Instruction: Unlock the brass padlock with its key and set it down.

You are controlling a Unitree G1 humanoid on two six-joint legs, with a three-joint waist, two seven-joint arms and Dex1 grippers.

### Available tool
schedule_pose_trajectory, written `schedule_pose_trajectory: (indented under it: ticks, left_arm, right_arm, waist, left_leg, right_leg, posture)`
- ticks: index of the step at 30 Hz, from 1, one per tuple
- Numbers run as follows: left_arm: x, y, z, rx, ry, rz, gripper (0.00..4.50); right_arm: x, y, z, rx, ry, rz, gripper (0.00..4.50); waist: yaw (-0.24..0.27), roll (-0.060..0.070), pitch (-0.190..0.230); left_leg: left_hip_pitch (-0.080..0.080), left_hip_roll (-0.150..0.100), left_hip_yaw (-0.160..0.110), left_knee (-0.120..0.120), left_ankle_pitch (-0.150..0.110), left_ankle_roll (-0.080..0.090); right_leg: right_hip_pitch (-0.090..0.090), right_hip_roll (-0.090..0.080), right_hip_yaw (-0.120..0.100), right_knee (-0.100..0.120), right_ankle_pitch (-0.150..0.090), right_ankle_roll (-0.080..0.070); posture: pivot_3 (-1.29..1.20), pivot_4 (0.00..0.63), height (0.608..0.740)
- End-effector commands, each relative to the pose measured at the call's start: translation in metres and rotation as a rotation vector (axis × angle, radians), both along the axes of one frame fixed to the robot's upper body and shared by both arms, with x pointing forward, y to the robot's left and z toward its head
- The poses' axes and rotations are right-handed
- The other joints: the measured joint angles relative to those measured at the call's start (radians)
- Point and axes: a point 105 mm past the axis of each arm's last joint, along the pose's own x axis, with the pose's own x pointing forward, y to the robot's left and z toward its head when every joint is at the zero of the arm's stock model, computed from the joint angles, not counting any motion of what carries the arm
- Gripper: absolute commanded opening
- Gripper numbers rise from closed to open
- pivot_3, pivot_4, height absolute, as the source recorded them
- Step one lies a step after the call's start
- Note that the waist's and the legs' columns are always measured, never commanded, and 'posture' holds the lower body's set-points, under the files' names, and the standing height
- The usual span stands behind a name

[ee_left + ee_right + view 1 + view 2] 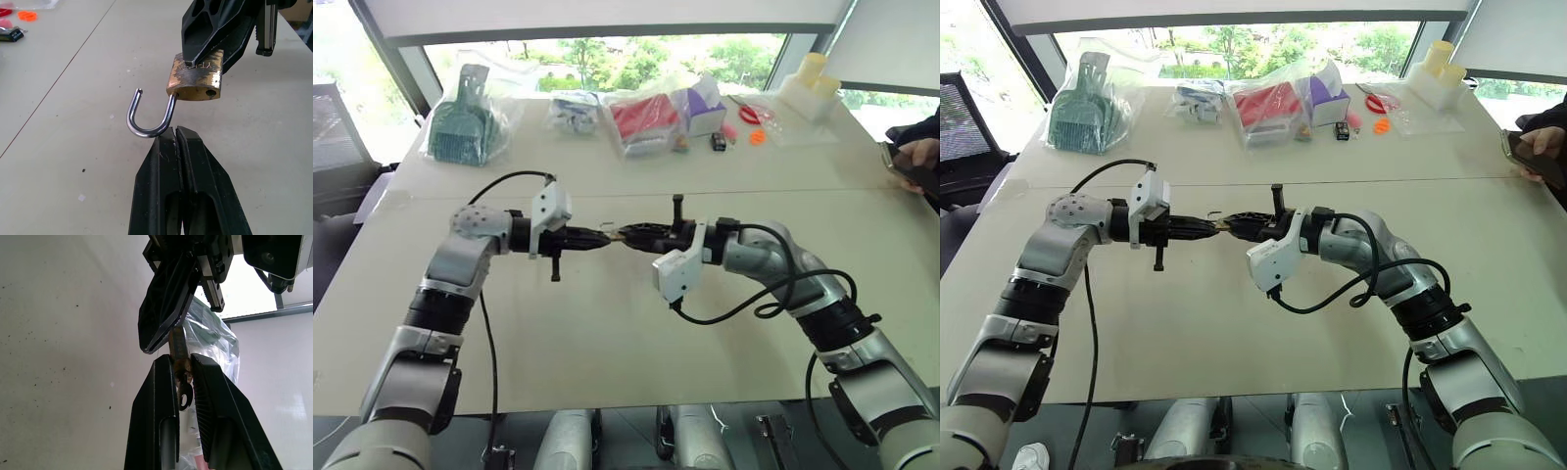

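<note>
Already unlocked, held above the desk (pixel 607 323).
Right gripper (pixel 205 58) jaws pinch the brass padlock (pixel 195 78); left gripper (pixel 177 134), jaws pressed together on its freed shackle (pixel 146 117), steadies it.

One brass padlock (pixel 195 78), two grippers, several plastic bags

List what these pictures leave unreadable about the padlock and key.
- The key: in the right wrist view, a small ring sits between the right gripper fingers; I can't identify it.
- The brass padlock: top hidden by right fingers.
- The left gripper: shut at the shackle; pinch unclear.
</note>
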Motion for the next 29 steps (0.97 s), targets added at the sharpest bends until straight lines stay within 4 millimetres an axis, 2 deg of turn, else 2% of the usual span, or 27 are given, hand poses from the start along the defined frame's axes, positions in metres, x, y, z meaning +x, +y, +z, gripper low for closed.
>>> schedule_pose_trajectory:
  ticks: [1,6,11,13,14,16,17,20,23,26,29]
  left_arm:
    - [-0.005,0.008,0.009,0.016,-0.037,-0.001,0.03]
    - [-0.014,0.022,-0.01,0.065,0.006,0.042,0.03]
    - [-0.026,0.021,-0.02,0.069,0.024,0.047,0.03]
    - [-0.029,0.019,-0.022,0.067,0.025,0.051,0.0]
    - [-0.03,0.019,-0.023,0.077,0.02,0.054,0.0]
    - [-0.033,0.018,-0.025,0.085,0.015,0.059,0.0]
    - [-0.034,0.018,-0.024,0.084,0.012,0.061,0.0]
    - [-0.037,0.018,-0.021,0.079,0.007,0.068,0.0]
    - [-0.038,0.019,-0.017,0.066,0.005,0.081,0.0]
    - [-0.038,0.023,-0.014,0.052,0.006,0.11,0.0]
    - [-0.039,0.026,-0.011,0.034,0.003,0.133,0.0]
  right_arm:
    - [-0.002,-0.004,0.005,0.026,-0.008,-0.009,0.0]
    - [0.018,-0.024,-0.023,-0.028,0.021,-0.117,0.0]
    - [0.027,-0.033,-0.042,-0.056,0.028,-0.153,0.0]
    - [0.03,-0.038,-0.051,-0.088,0.032,-0.169,1.01]
    - [0.031,-0.039,-0.053,-0.096,0.034,-0.172,1.36]
    - [0.03,-0.042,-0.057,-0.109,0.042,-0.168,2.45]
    - [0.027,-0.043,-0.058,-0.114,0.05,-0.16,3.04]
    - [0.02,-0.048,-0.053,-0.117,0.069,-0.152,4.43]
    - [0.012,-0.057,-0.039,-0.077,0.14,-0.177,4.43]
    - [0.005,-0.069,-0.018,0.069,0.333,-0.254,4.43]
    - [-0.003,-0.083,-0.01,0.174,0.553,-0.319,4.43]
  waist:
    - [0.0,0.0,0.0]
    - [-0.002,0.0,0.0]
    - [0.0,0.0,0.0]
    - [0.0,0.0,0.0]
    - [0.0,0.0,0.0]
    - [-0.002,0.0,0.0]
    - [-0.003,0.0,0.0]
    - [-0.001,0.0,0.0]
    - [0.004,0.0,0.0]
    - [0.002,0.0,0.0]
    - [0.002,0.0,0.0]
  left_leg:
    - [0.0,0.0,0.0,0.0,0.0,0.0]
    - [0.001,0.0,0.0,0.0,0.0,0.0]
    - [0.0,0.0,0.0,0.0,0.0,0.0]
    - [0.0,0.0,0.0,0.0,0.0,0.0]
    - [0.0,0.0,0.0,0.0,0.0,0.0]
    - [0.001,0.0,0.0,0.0,0.0,0.0]
    - [0.001,0.0,0.0,0.0,0.0,0.0]
    - [0.001,0.0,0.0,0.0,0.0,0.0]
    - [0.001,0.0,0.0,0.0,0.0,0.0]
    - [0.001,0.002,0.0,0.0,0.0,0.0]
    - [0.001,0.003,0.0,0.0,0.0,0.0]
  right_leg:
    - [0.0,0.0,0.0,0.0,0.0,0.0]
    - [0.0,0.0,0.0,0.0,0.0,0.0]
    - [0.0,0.0,0.001,0.0,0.0,-0.001]
    - [0.0,0.0,0.001,0.0,0.0,-0.001]
    - [0.0,0.0,0.001,0.0,0.0,-0.001]
    - [0.0,0.0,0.001,0.0,0.0,-0.001]
    - [0.0,0.0,0.001,0.0,0.0,-0.001]
    - [0.0,0.0,0.001,0.0,0.0,0.0]
    - [0.0,0.0,0.001,0.0,0.0,0.0]
    - [0.001,-0.001,0.001,0.0,0.0,0.0]
    - [0.001,-0.001,0.001,0.0,0.0,0.0]
  posture:
    - [0.0,0.15,0.74]
    - [0.0,0.15,0.74]
    - [0.0,0.15,0.74]
    - [0.0,0.15,0.74]
    - [0.0,0.15,0.74]
    - [0.0,0.15,0.74]
    - [0.0,0.15,0.74]
    - [0.0,0.15,0.74]
    - [0.0,0.15,0.74]
    - [0.0,0.15,0.74]
    - [0.0,0.15,0.74]
